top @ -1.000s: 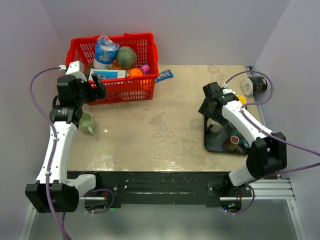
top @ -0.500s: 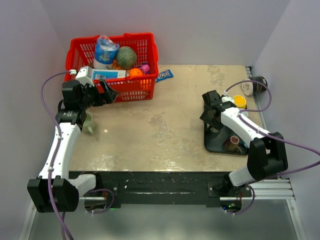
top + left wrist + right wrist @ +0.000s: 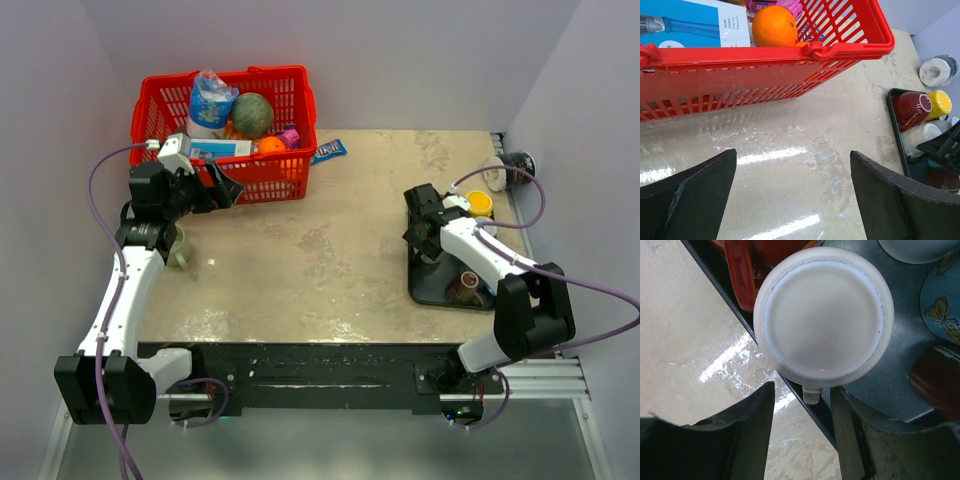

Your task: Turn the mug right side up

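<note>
While the left gripper (image 3: pixel 792 159) is hovering over the beige marbled tabletop (image 3: pixel 330 250) on the near side of the red slatted plastic basket (image 3: pixel 740 90), its two dark fingers (image 3: pixel 690 200) are standing spread wide with nothing between them. A round orange (image 3: pixel 774 26) and a blue-and-white carton (image 3: pixel 695 25) are lying inside the basket against its near wall. A pale green mug (image 3: pixel 178 246) is sitting on the table at the far left, just beside the left arm.

On the right side of the table a black rectangular tray (image 3: pixel 900 385) is holding several cups. The white ceramic mug (image 3: pixel 822 315) is sitting upside down against the tray's left rim, its flat base facing up. A glossy red mug (image 3: pixel 740 275) is lying just beside it on the far side, with a yellow mug (image 3: pixel 938 102) to the right of the red one. A light blue cup with a butterfly print (image 3: pixel 945 305) and a dark maroon cup (image 3: pixel 940 385) are sitting further right in the tray.

The right gripper (image 3: pixel 802 392) is hanging over the white mug. Its fingers (image 3: pixel 747 440) are standing partly apart, the mug's small handle is showing in the gap between them, and neither finger is touching it.
</note>
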Motion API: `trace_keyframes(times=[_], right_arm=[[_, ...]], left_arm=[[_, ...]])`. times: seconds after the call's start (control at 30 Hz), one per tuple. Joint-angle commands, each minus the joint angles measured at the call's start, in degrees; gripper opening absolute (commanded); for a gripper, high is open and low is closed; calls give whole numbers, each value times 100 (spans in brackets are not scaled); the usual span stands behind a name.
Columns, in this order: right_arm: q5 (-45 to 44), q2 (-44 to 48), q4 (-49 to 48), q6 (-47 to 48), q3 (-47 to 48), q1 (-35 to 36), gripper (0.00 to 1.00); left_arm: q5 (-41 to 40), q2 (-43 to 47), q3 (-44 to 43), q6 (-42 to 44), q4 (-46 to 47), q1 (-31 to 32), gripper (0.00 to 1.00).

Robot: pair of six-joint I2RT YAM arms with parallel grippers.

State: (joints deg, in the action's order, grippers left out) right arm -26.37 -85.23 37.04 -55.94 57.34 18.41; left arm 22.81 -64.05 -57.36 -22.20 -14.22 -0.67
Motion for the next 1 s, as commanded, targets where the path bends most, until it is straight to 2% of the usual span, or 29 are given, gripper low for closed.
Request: trace_keyframes(times=[0.0,0.33,0.47,0.67,0.83,0.97], right_arm=[[-378,-160,-223,-233,-91,-13,51],[-465,-319,-329,-382,-285,-5,49],[-492,-336,-346,-400,-303,-13,37],[-580,-327,-250,-356,-224,-13,33],[-545,-310,-223,-303,-162,-5,0],[-518,-240,-206,-233,-136,-5,0]], left_arm=[[127,-2,23,-118,235,23,99],[110,-81,85,-180,358,23,99],[119,-116,67,-180,376,14,99],[110,-143,59,-180,385,14,99],[110,-178,59,-197,393,23,99],[75,-160,67,-197,402,23,99]])
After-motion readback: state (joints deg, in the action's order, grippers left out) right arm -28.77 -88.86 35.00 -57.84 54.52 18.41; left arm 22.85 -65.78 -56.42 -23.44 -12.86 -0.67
